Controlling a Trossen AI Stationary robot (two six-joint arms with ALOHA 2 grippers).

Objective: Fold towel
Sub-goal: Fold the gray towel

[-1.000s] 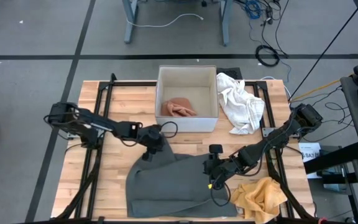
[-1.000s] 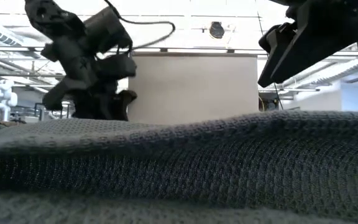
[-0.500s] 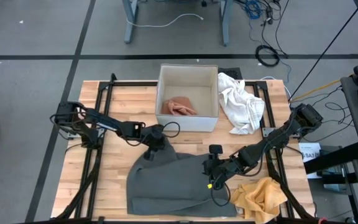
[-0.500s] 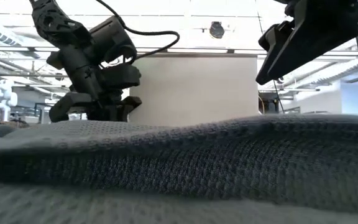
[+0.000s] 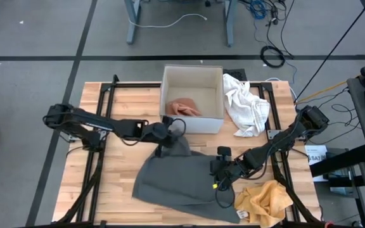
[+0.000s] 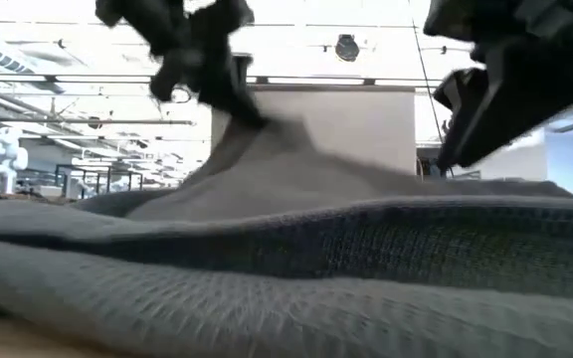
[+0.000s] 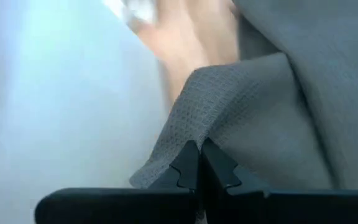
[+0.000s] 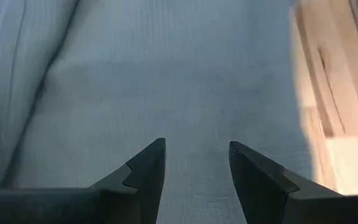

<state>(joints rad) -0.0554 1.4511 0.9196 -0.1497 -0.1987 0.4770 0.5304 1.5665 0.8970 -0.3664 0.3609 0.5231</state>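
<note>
Grey waffle-weave cloth, the towel [image 5: 179,183], lies spread and rumpled on the wooden counter [image 5: 116,183], in front of the white box [image 5: 191,101]. No fold is finished, as far as I can judge; the work looks barely started. The left pincer [image 5: 165,133] is pressed together on the towel's far corner and holds it lifted into a peak off the counter. The right pincer [image 5: 219,174] hovers spread over the towel's right part, pinching nothing. Still to do: carry the corner across, lay it down and flatten the layers.
</note>
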